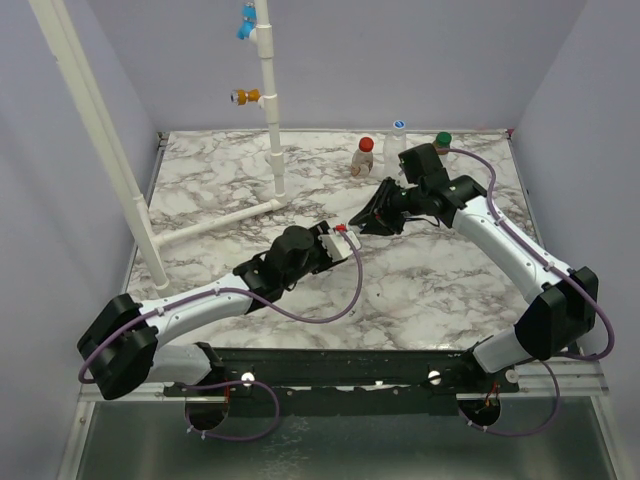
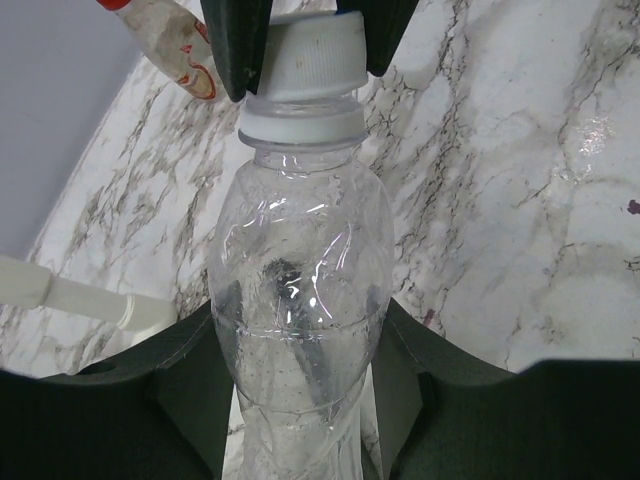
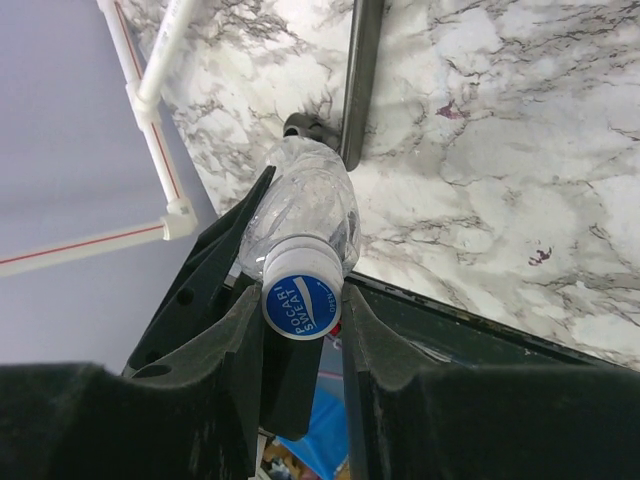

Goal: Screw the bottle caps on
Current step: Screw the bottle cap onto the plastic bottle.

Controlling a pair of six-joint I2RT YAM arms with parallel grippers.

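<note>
My left gripper (image 2: 300, 335) is shut on the body of a clear bottle (image 2: 298, 260) and holds it off the table, neck pointing away. A white cap with a blue top (image 3: 302, 305) sits on the neck; it also shows in the left wrist view (image 2: 310, 55). My right gripper (image 3: 302, 300) is shut on that cap, one finger on each side. In the top view both grippers meet mid-table, the left (image 1: 335, 240) and the right (image 1: 372, 217).
At the back stand a red-capped bottle with a reddish label (image 1: 364, 157), a white-and-blue-capped bottle (image 1: 398, 135) and a green cap (image 1: 442, 141) behind my right arm. A white pipe frame (image 1: 270, 120) with orange (image 1: 245, 97) and blue (image 1: 246, 25) fittings stands at the back left.
</note>
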